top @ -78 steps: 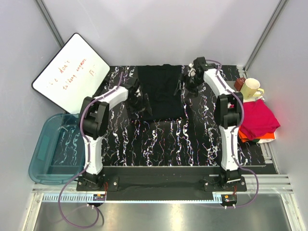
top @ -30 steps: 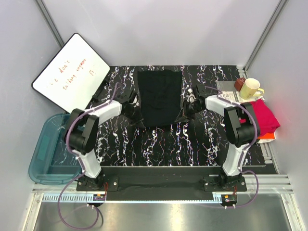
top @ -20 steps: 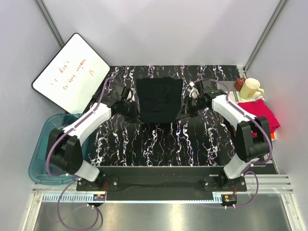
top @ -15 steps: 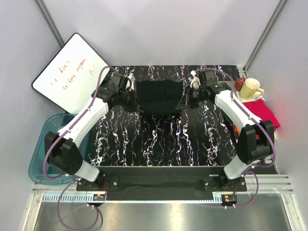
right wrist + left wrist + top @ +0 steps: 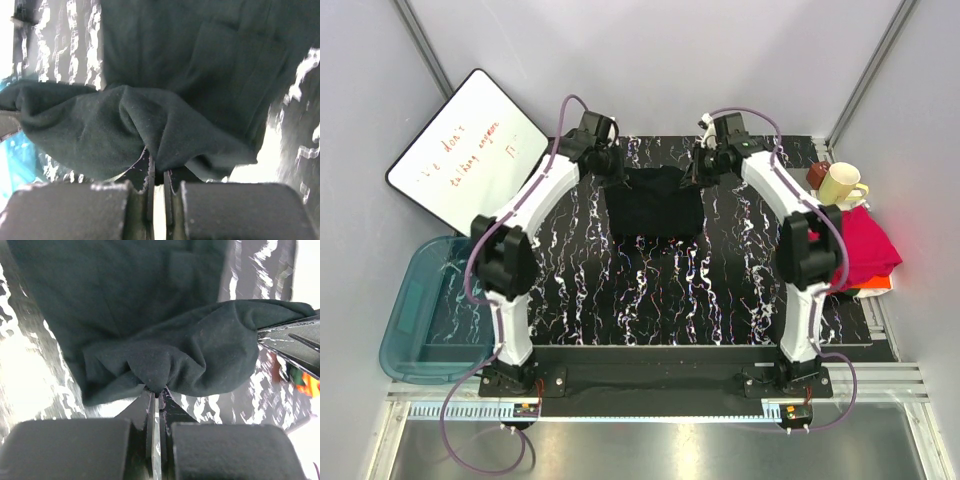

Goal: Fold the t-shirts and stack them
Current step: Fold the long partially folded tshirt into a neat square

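Black t-shirt (image 5: 653, 205) is held up over the far middle of the marbled table (image 5: 720, 290). Its near part hangs in the air in a rough rectangle, and its far edge is raised and gathered between the two arms. The left gripper (image 5: 156, 390) has its jaws pressed together on a bunched fold of the dark cloth, which puckers just at the fingertips. From that pinch a hanging band of fabric stretches away to the right, with the rest of the shirt showing beyond it. The right gripper (image 5: 156, 167) is likewise clamped on a fold of the same cloth, its jaws almost touching with the fabric pleated between them, and a sagging band runs off to the left. From above, both arms reach to the far side of the table, one at each far corner of the shirt, the cloth drooping slightly between them.

At the right edge of the table the pink t-shirt (image 5: 865, 245) lies in a loose heap, well apart from the black one. An orange piece (image 5: 875, 283) peeks out from under its near side. A cream mug (image 5: 840, 183) stands just beyond the pink heap. A whiteboard (image 5: 470, 150) with orange writing leans at the far left, and a blue bin (image 5: 415, 310) sits off the table's left side.
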